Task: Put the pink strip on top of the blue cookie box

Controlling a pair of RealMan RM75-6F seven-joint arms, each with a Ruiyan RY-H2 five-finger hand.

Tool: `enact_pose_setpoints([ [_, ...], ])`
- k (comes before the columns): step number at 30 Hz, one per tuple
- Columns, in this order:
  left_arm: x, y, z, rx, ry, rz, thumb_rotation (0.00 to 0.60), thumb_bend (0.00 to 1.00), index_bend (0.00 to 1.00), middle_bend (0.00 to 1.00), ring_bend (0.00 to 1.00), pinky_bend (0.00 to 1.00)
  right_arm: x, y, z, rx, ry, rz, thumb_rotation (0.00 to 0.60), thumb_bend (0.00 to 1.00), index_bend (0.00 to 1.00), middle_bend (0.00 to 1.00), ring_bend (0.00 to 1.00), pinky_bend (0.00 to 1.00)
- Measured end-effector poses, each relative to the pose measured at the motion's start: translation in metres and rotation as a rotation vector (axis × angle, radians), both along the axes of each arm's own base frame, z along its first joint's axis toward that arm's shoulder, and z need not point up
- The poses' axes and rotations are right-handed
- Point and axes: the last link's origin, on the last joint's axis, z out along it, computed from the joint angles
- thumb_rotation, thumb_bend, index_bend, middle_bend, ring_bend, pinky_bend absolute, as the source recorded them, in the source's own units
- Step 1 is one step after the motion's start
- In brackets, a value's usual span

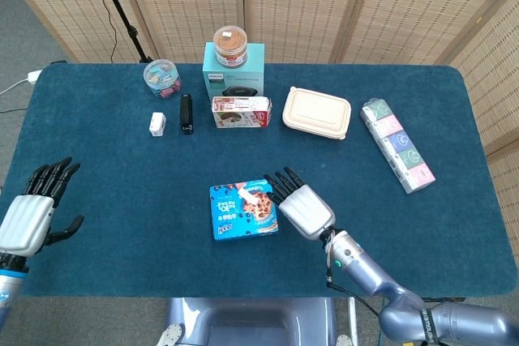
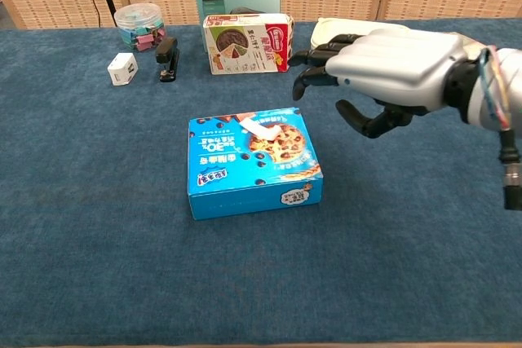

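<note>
The blue cookie box [image 1: 242,210] [image 2: 251,162] lies flat at the middle of the table. A small pale pink strip [image 1: 252,197] [image 2: 258,128] rests on its top face. My right hand [image 1: 301,205] [image 2: 383,69] hovers just right of the box, above the table, fingers spread and empty, fingertips pointing toward the box's far right corner. My left hand [image 1: 31,212] is at the table's left edge, open and holding nothing; it shows only in the head view.
Along the far side stand a teal Philips box [image 1: 234,73] with a jar on top, a cake carton [image 1: 241,113], a beige lidded container [image 1: 316,113], a tissue pack [image 1: 397,144], a clip jar [image 1: 162,79], a black stapler [image 1: 186,113] and a white charger [image 1: 157,124].
</note>
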Motion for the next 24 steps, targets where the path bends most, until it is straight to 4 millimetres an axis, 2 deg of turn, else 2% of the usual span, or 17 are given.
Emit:
enact_pose_setpoints([
  [9,-0.001,0.001,0.002,0.005,-0.016,0.004,0.6,0.3,0.0,0.0,0.0,0.0,0.026,-0.006,-0.03,0.017,0.054,0.031,0.6,0.84,0.2,0.0,0.0,0.0],
  [15,-0.001,0.0,0.002,-0.001,-0.015,-0.001,0.6,0.3,0.0,0.0,0.0,0.0,0.027,-0.007,-0.04,0.009,0.099,0.026,0.6,0.84,0.2,0.0,0.0,0.0],
  [24,-0.001,0.0,0.002,-0.002,-0.016,0.001,0.6,0.3,0.0,0.0,0.0,0.0,0.019,-0.005,-0.04,-0.001,0.129,0.012,0.6,0.84,0.21,0.0,0.0,0.0],
])
